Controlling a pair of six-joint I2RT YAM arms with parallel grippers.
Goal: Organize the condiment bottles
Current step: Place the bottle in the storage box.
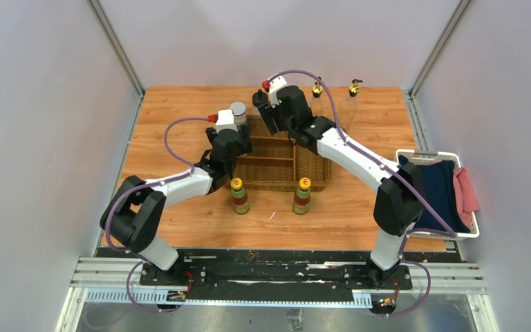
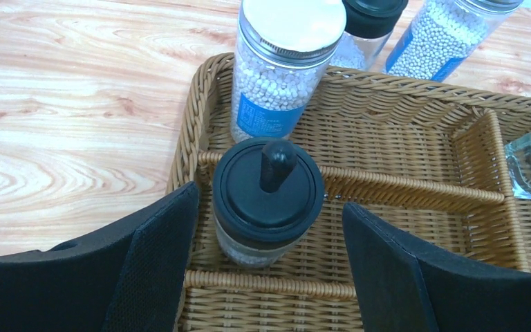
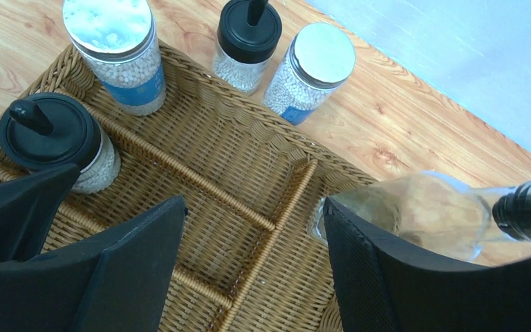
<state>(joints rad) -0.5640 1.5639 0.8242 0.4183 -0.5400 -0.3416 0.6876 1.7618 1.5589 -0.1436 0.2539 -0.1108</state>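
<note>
A wicker basket (image 1: 318, 181) with compartments sits mid-table. My left gripper (image 2: 268, 207) is open with its fingers either side of a black-capped bottle (image 2: 268, 181) that stands in a left compartment, apart from both pads. A grey-lidded jar (image 2: 283, 66) stands in the corner compartment behind it. My right gripper (image 3: 252, 207) is open and empty over the basket's middle. A tall clear gold-topped bottle (image 3: 435, 211) stands just outside its right finger. Another black-capped bottle (image 3: 249, 41) and a grey-lidded jar (image 3: 311, 69) stand on the table behind the basket. Two yellow-capped bottles (image 1: 240, 196) (image 1: 302, 196) stand in front of it.
A second gold-topped bottle (image 1: 352, 97) stands at the back right of the table. A white bin (image 1: 473, 228) with dark blue and pink cloths sits at the right edge. Grey walls enclose the table on three sides.
</note>
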